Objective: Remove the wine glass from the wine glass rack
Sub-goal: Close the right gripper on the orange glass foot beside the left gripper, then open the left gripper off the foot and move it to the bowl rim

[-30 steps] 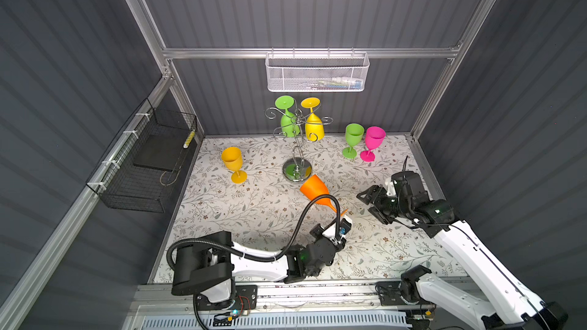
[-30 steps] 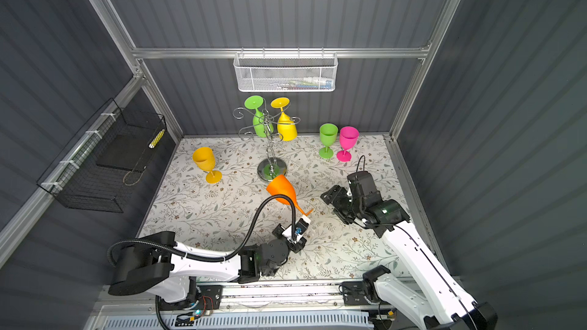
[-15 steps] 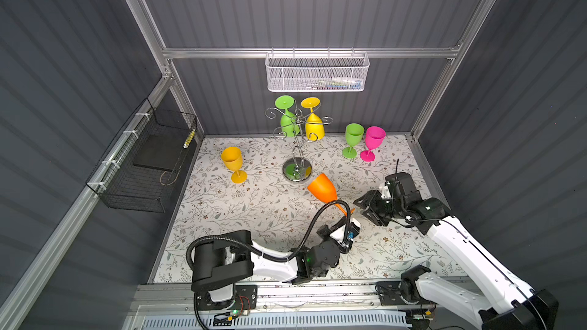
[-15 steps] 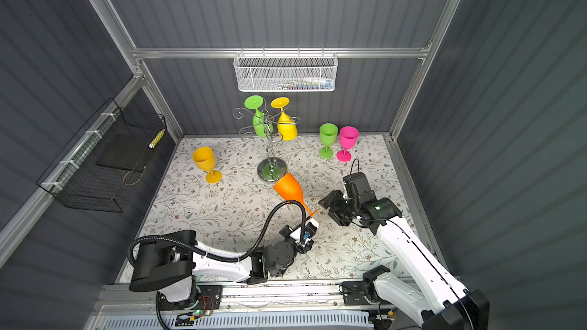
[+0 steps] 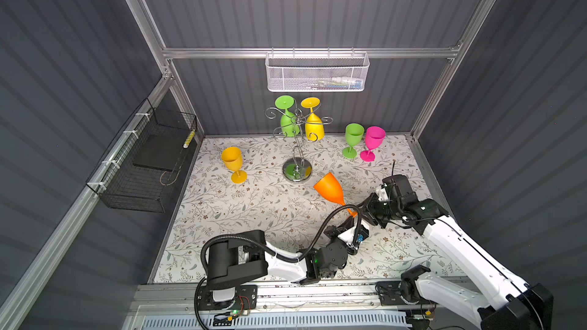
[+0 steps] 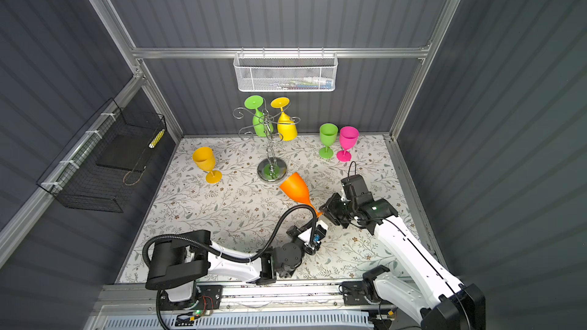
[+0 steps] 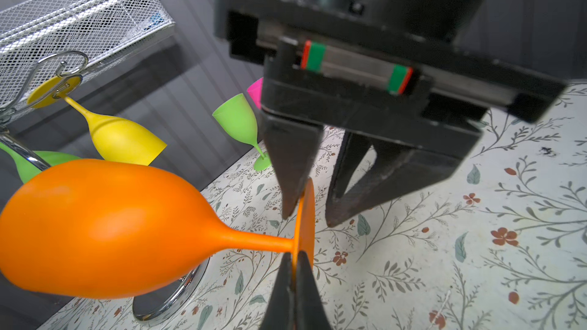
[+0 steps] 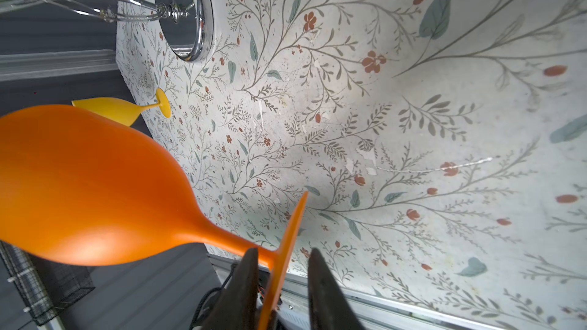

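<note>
The orange wine glass (image 5: 328,188) is hanging tilted in the air, bowl toward the far left, just near and right of the wine glass rack (image 5: 297,169) and clear of its curled arms. The left gripper (image 7: 297,258) is pinching the rim of its foot tight. The right gripper (image 8: 282,252) is straddling that same foot with narrow jaws, one finger close by the disc, the other a little apart, so it is not gripping yet. This glass looks removed; a handover and setting it on the table (image 5: 254,211) seem left. A green glass (image 5: 287,123) and a yellow glass (image 5: 314,125) are hanging on the rack.
</note>
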Controlling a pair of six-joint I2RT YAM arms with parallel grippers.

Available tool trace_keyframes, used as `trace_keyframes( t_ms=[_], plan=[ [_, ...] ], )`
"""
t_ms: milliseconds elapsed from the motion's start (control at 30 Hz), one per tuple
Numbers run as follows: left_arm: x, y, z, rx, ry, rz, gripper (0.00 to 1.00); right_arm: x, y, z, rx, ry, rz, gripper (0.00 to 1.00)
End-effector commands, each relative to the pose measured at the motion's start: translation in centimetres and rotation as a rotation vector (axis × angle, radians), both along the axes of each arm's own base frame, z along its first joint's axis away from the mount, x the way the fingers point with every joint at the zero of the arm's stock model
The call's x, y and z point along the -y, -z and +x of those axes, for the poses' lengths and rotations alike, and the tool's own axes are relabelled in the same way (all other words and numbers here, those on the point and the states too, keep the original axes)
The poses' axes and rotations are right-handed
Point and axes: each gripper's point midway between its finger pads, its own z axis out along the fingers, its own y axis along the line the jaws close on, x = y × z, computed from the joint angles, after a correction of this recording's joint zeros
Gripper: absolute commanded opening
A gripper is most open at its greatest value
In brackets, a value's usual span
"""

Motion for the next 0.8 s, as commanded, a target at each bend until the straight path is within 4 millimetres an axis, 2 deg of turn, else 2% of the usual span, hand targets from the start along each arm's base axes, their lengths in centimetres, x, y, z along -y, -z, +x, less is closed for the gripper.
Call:
trace_keyframes(
  t_ms=[0,200,267,467,633,767],
  plan=[
    [0.5,-1.8,-0.1,0.033,-0.021,-0.057,0.0,0.1,0.6,-0.1,-0.008,0.0,-0.006,0.22],
    [0.3,-2.3,-0.1,0.055,-0.042,-0.056,0.0,0.7,0.6,0.2,0.017,0.023,-0.028,0.02],
    [0.0,-2.8,-0.1,0.06,-0.061,-0.065,0.0,1.0,0.5,0.4,0.034,0.037,-0.041,0.0],
    [-1.7,-4.2,0.1,0.012,-0.106,-0.086,0.39,1.1,0.4,0.9,0.077,0.047,-0.04,0.0],
    [-3.4,-3.6,-0.3,-0.107,-0.093,-0.06,0.8,1.1,0.7,1.8,0.144,0.044,-0.039,0.0],
    [-4.1,-2.5,-0.8,-0.223,-0.084,-0.014,0.89,1.0,0.9,3.3,0.253,0.025,-0.044,0.0]
  ],
)
